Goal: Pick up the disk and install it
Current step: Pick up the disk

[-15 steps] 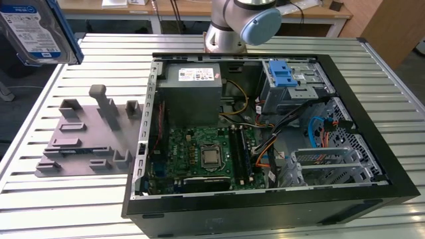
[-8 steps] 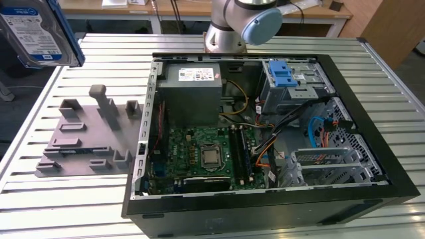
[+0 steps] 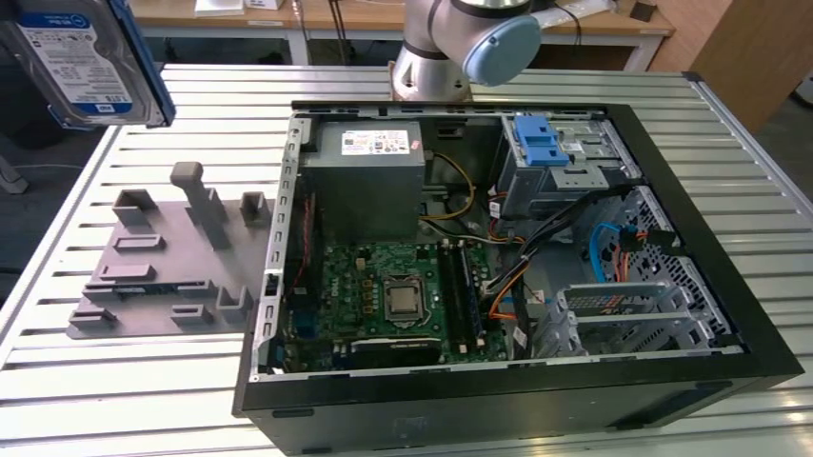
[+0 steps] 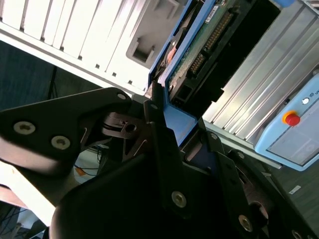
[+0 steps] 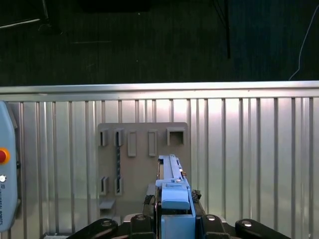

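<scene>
The disk point(image 3: 89, 62), silver with a white-and-blue label in a blue carrier frame, hangs high above the table at the exterior view's left, over the grey slotted stand point(image 3: 166, 267). In the second wrist view my gripper point(image 4: 179, 124) is shut on the blue carrier at one end of the disk point(image 4: 209, 45), whose circuit-board side and connectors show. In the first wrist view the disk point(image 5: 174, 191) appears edge-on between the fingers, with the stand point(image 5: 142, 164) far beneath it.
An open computer case point(image 3: 273, 286) lies on the slatted metal table point(image 3: 128, 400), with motherboard, power supply and a drive cage holding a blue carrier point(image 3: 540, 143). The arm's base point(image 3: 439, 57) stands behind the case. A pendant point(image 4: 294, 124) lies on the table.
</scene>
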`<state>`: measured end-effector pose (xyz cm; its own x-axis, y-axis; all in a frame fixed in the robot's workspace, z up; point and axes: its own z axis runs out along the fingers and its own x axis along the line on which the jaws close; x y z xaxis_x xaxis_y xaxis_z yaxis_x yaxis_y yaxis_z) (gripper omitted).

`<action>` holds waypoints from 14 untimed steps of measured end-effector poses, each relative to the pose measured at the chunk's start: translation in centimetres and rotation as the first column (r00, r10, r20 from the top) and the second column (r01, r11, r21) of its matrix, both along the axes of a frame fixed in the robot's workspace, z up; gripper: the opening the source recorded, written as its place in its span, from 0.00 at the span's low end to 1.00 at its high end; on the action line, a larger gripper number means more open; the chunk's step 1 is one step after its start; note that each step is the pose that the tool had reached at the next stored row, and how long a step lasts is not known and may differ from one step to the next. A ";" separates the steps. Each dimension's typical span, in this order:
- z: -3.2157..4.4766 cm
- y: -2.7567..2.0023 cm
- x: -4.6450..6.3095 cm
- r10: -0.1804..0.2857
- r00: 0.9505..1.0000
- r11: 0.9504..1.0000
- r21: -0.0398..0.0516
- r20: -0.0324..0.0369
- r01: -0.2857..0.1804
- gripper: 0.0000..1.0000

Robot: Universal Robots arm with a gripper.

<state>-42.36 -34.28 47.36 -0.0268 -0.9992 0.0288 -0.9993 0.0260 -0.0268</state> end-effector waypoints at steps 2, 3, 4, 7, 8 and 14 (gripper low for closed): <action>0.32 0.01 0.1 0.000 1.000 1.000 0.000 0.000 0.000 0.36; 0.51 0.00 0.2 0.000 1.000 1.000 0.000 0.000 0.000 0.36; 0.68 0.00 0.2 0.000 1.000 1.000 0.000 0.000 0.000 0.36; 0.98 0.00 0.3 0.000 1.000 1.000 0.000 0.000 0.000 0.36; 0.98 -0.01 0.3 0.000 1.000 1.000 0.000 0.000 0.000 0.36; 0.99 -0.48 0.3 0.000 1.000 1.000 0.000 0.000 0.000 0.36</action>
<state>-42.04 -34.76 48.35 -0.0268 -0.9992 0.0286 -0.9993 0.0260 -0.0270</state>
